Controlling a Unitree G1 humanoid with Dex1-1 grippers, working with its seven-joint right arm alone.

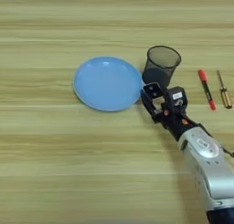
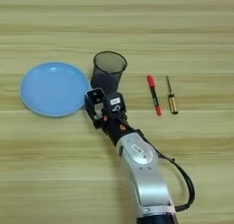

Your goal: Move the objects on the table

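The dark mesh pen cup [image 1: 162, 64] stands upright on the wood-grain table [image 1: 68, 163], just right of the plate. My right gripper [image 1: 152, 96] reaches in from the bottom right and sits in front of the cup, at the plate's right edge. It is partly shut; I cannot tell whether it holds anything at the fingertips [image 2: 95, 96].
A round light-blue plate [image 1: 107, 83] lies left of the cup. To the cup's right lie a red marker [image 1: 206, 89] and a small screwdriver [image 1: 224, 95]. My silver forearm [image 2: 139, 168], with a black cable, crosses the lower right.
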